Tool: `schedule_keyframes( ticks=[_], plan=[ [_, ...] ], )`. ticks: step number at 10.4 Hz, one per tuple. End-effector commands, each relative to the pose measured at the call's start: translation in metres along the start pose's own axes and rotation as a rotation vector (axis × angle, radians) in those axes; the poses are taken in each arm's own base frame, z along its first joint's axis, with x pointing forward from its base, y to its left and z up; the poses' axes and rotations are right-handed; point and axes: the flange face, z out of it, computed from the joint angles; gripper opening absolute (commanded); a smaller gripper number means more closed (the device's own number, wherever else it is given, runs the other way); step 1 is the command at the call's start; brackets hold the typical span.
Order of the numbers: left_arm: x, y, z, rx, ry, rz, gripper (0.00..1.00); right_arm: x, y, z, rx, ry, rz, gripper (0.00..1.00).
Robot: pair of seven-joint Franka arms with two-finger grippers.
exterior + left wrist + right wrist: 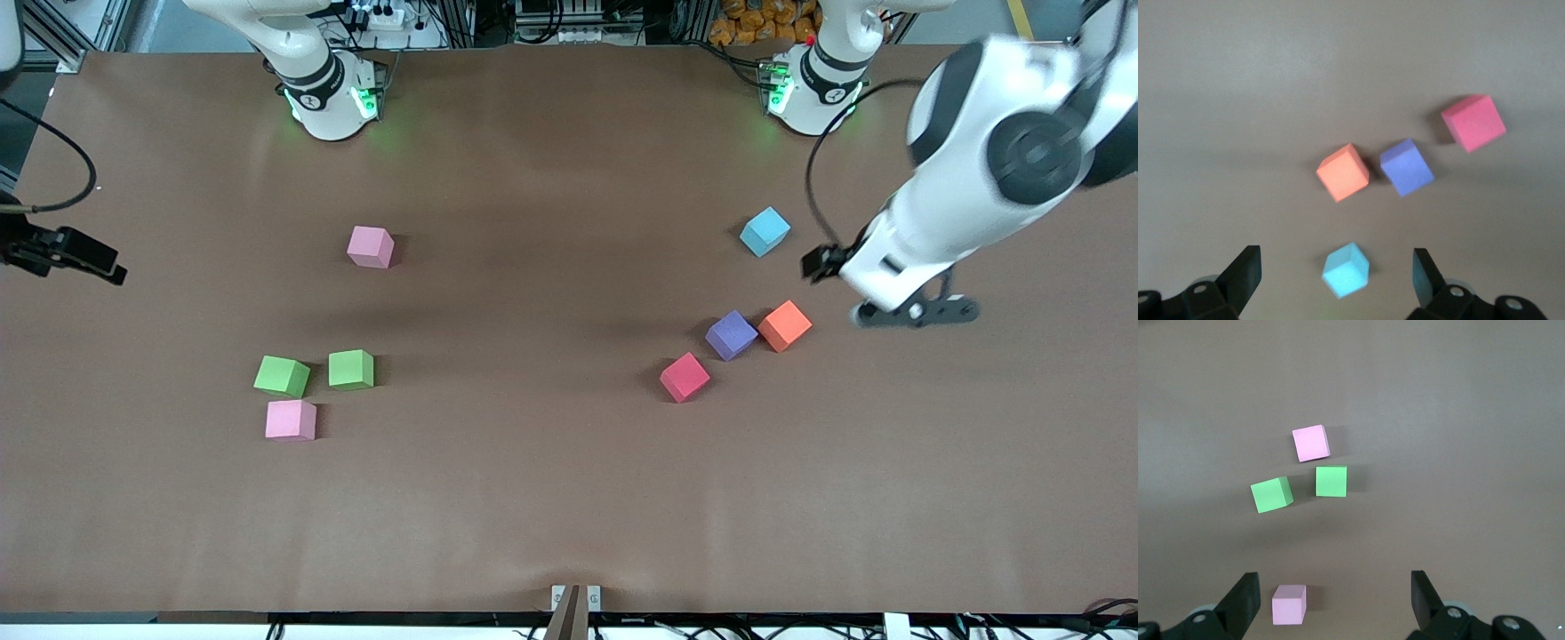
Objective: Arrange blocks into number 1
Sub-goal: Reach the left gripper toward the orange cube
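Toward the left arm's end of the table lie a light blue block [765, 231], an orange block [785, 325], a purple block [731, 335] and a red block [685, 377]. My left gripper [916, 313] hangs open above the table beside the orange one. In its wrist view the light blue block [1345, 269] shows far below, between the open fingers [1245, 270], untouched. Toward the right arm's end lie a pink block [371, 246], two green blocks [282, 375] [351, 369] and a second pink block [291, 420]. My right gripper [1335, 587] is open and empty, high over the table.
The brown table [551, 480] carries only the blocks. Both arm bases [329, 89] [813, 84] stand along its edge farthest from the front camera. A dark part of the right hand [62, 253] shows at the right arm's end of the table.
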Motion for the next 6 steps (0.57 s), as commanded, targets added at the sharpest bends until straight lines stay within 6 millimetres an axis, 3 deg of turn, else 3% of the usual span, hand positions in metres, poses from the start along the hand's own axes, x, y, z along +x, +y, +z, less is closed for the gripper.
schedule_keyframes(
  ticks=[1,3,6],
  plan=[
    [0.015,0.003,0.049,-0.029,0.007,-0.126,1.00,0.014,-0.009,0.014,0.004,0.005,-0.006,1.00],
    [0.022,0.002,0.088,-0.032,0.003,-0.231,1.00,0.026,-0.011,0.032,0.001,0.005,-0.004,1.00],
    [0.001,-0.009,0.139,-0.050,0.038,-0.293,1.00,0.060,-0.014,0.091,-0.008,0.022,0.000,1.00]
  ],
)
